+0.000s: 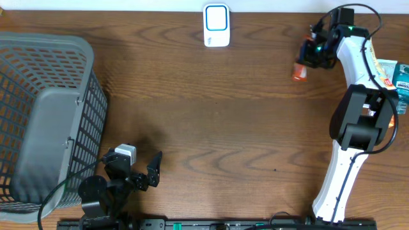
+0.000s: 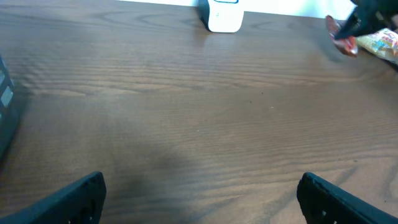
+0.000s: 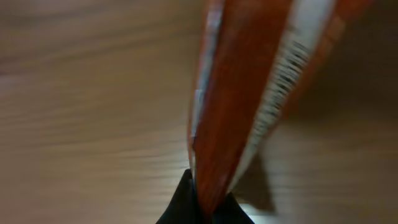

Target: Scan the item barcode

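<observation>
The item is a flat orange-red packet point(image 1: 299, 71) with a white stripe, at the table's far right. My right gripper point(image 1: 307, 62) is shut on its edge. In the right wrist view the packet point(image 3: 249, 93) fills only part of the frame, its lower tip pinched in the right gripper point(image 3: 208, 202); no barcode shows on this side. The white and blue scanner point(image 1: 216, 25) stands at the back centre, well left of the packet. From the left wrist the scanner point(image 2: 224, 15) and the packet point(image 2: 344, 38) both lie far ahead. My left gripper point(image 1: 139, 165) rests open near the front left with nothing in it point(image 2: 202, 202).
A large grey mesh basket point(image 1: 45, 115) fills the left side, its corner at the left wrist view's edge point(image 2: 5, 106). More packaged goods point(image 1: 393, 76) lie at the right edge beside the right arm, also seen from the left wrist point(image 2: 382, 42).
</observation>
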